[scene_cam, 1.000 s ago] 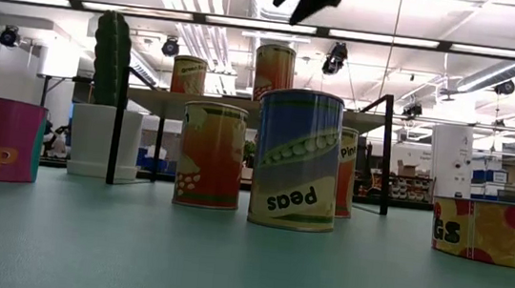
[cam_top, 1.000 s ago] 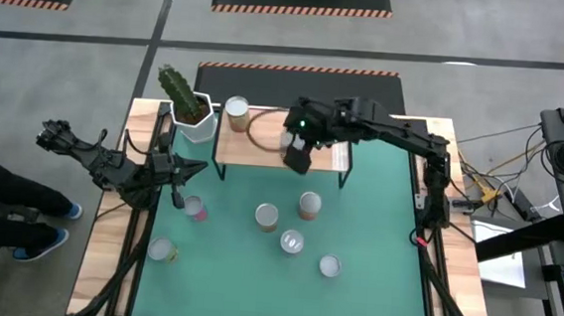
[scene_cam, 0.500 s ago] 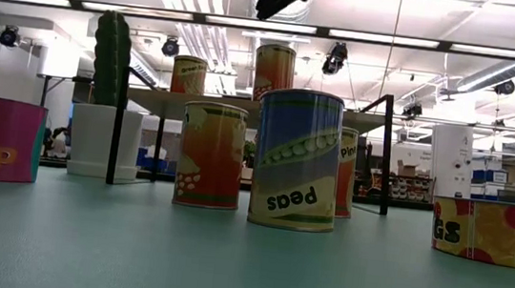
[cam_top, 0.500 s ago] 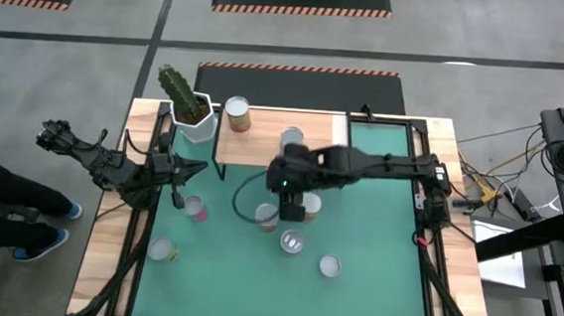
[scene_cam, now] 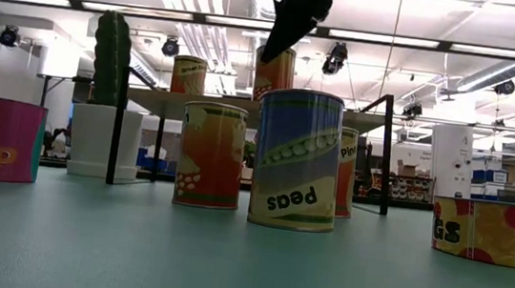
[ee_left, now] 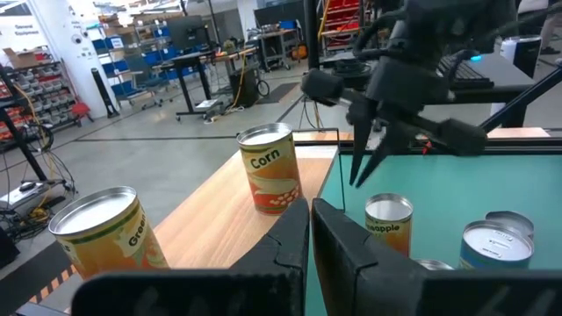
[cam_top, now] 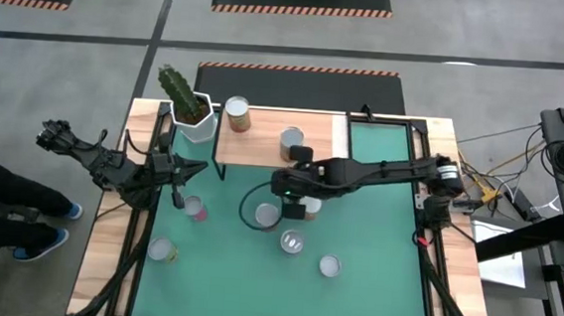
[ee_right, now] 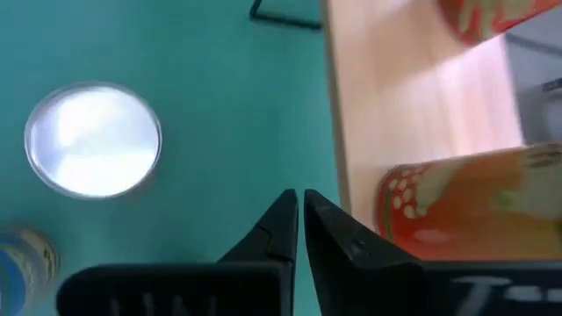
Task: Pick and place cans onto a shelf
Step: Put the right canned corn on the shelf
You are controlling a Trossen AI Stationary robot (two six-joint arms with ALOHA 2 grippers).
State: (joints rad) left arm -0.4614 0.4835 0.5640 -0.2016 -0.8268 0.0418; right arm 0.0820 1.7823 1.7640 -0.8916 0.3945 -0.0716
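The shelf [cam_top: 263, 147] stands at the table's far side and carries two cans, a green-labelled one [cam_top: 236, 113] and a Corn can [ee_left: 270, 167]. More cans stand on the green mat: a pink one [cam_top: 194, 208], a pale one [cam_top: 266, 215], the peas can [scene_cam: 296, 160] and a pineapple can [ee_left: 388, 219]. My right gripper [ee_left: 356, 178] hangs shut and empty in front of the shelf, slanting down just above the pineapple can. My left gripper [ee_left: 309, 230] waits shut and level at the table's left edge, also empty.
A cactus in a white pot [cam_top: 188, 107] stands just left of the shelf. Two more cans stand nearer the front edge, one at the left [cam_top: 161, 250] and one at the right [cam_top: 329, 267]. The shelf's black legs [scene_cam: 387, 153] rise from the mat.
My right gripper has come away from the Corn can on the shelf, moving toward the near edge and downward, rolling as it went. Its fingers have shut on nothing. The Corn can stays upright on the shelf.
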